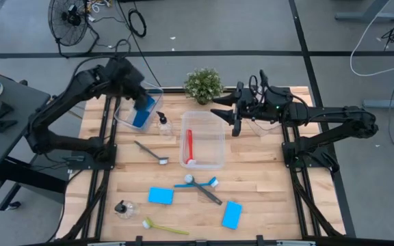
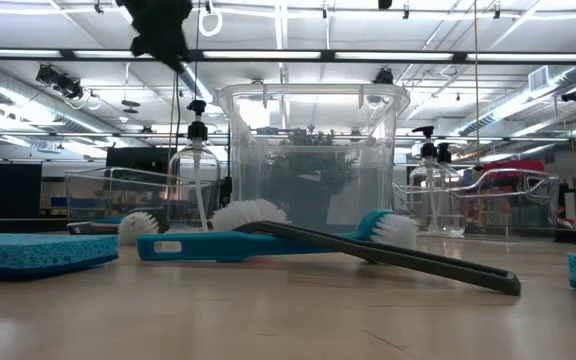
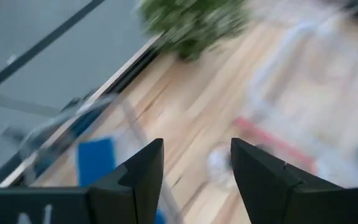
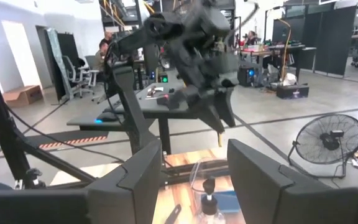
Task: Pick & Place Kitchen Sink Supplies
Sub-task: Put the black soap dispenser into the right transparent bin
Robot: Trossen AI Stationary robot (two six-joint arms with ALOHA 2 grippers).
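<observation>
- Hovering over the far-left clear bin (image 1: 130, 115) with my left gripper (image 1: 142, 104), I judge a sponge drop-off done: a blue sponge (image 1: 143, 116) stands in that bin right under my fingers (image 3: 143, 171), which are apart with nothing between them.
- My right gripper (image 1: 237, 117) hangs at the far right edge of the middle bin (image 1: 204, 140), fingers (image 4: 143, 171) parted and empty; a red brush (image 1: 189, 145) already lies in that bin.
- Left to sort, as I read it: two blue sponges (image 1: 161, 195) and (image 1: 232, 214) near the front, a blue brush (image 1: 195, 182) crossed by a grey brush (image 1: 204, 190), another grey brush (image 1: 151, 152) near the left bin, a yellow-green brush (image 1: 164, 227) at the front edge, and a pump bottle (image 1: 123, 208) at the front left.
- Another pump bottle (image 1: 163, 124) stands just beside the left bin; whether it is placed, I cannot tell.
- My next move calls for swinging one arm forward, clear of the bin walls, and coming down over a single piece.
- The crossed brushes look awkward: lifting the lower one may drag the other.
- The potted plant (image 1: 204, 84) at the back stays out of it.
</observation>
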